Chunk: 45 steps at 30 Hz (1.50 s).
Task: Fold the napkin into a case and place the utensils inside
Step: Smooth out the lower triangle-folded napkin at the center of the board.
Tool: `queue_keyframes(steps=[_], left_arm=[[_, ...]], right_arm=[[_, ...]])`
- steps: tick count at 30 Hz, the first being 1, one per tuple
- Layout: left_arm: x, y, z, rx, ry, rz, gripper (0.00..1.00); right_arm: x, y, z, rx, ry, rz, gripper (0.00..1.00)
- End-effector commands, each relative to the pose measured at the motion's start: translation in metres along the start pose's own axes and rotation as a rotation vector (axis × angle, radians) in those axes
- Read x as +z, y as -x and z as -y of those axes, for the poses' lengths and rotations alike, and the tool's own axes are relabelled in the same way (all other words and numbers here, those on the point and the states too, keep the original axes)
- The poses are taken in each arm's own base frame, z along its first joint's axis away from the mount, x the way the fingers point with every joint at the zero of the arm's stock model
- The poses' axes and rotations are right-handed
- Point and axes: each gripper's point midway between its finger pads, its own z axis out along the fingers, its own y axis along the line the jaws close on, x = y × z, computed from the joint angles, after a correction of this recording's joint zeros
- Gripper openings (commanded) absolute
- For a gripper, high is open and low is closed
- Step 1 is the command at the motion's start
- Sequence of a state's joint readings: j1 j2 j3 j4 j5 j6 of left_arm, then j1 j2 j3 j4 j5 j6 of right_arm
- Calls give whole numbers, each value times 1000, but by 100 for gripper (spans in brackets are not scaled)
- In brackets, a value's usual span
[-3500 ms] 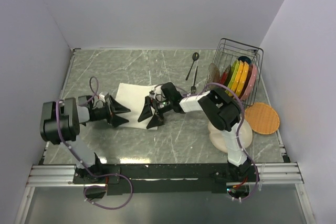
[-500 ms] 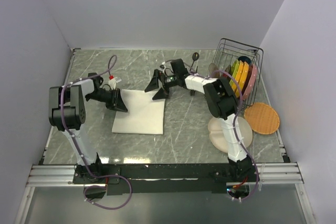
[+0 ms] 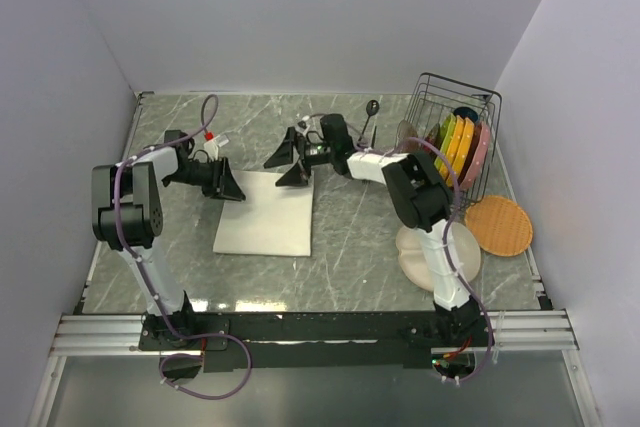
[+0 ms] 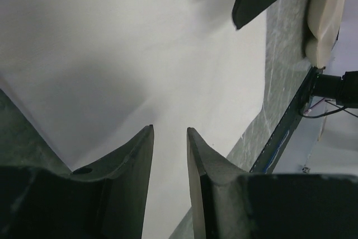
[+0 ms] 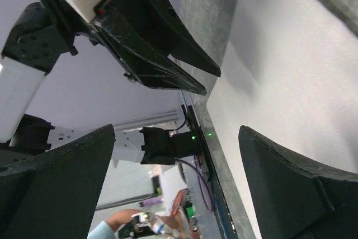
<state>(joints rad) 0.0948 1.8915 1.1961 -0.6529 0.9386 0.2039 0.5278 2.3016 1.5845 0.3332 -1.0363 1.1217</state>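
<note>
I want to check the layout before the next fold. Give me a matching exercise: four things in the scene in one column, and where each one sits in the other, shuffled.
Things:
1. cream-white cloth napkin
2. dark slender spoon
3. colourful plates
4. orange round mat

Places:
A. standing on edge in the black wire rack
B. lying flat at the right edge of the grey marbled table, nearer the arm bases than the rack
C. lying flat as a rectangle, left of centre
D. near the far edge, just left of the rack

Pairs: 1-C, 2-D, 3-A, 4-B
</note>
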Motion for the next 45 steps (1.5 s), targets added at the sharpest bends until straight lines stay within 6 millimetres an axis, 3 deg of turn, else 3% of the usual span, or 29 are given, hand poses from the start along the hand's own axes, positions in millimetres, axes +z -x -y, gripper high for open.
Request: queue_keyframes(steps=[1,8,12,14,16,19,21,24,28,31,41,45], left_arm=[[7,11,-12,-30,8,11,36],[11,-4,-41,-144,56,-24,31],[11,-21,-55,-177,104,-80,25],[10,-25,-58,-195,106,-91,24],[9,-26,-55,-185,98,-87,22],[7,-21,-40,-146,36,-64,24],[3,-12,-29,-90,10,-34,29],[0,-3,-15,-9,-2,-8,32],[-6,5,-6,53,-9,17,36],[-10,11,-3,90,-1,27,39],[-21,30,1,135,46,65,55],[-23,35,3,143,55,75,57]], right_arm=[[15,2,17,31,29,-5,100],[0,-3,71,73,-65,-24,100],[-7,-2,77,73,-78,-39,100],[-8,2,69,58,-66,-40,100],[-11,4,48,16,-39,-49,100],[-18,14,-2,-94,12,-42,100],[-27,20,-22,-192,9,-30,93],[-49,31,-25,-267,-82,5,82],[-82,36,13,-246,-305,22,67],[-96,42,46,-282,-449,29,65],[-97,47,99,-321,-569,-21,63],[-90,43,108,-285,-542,-37,64]])
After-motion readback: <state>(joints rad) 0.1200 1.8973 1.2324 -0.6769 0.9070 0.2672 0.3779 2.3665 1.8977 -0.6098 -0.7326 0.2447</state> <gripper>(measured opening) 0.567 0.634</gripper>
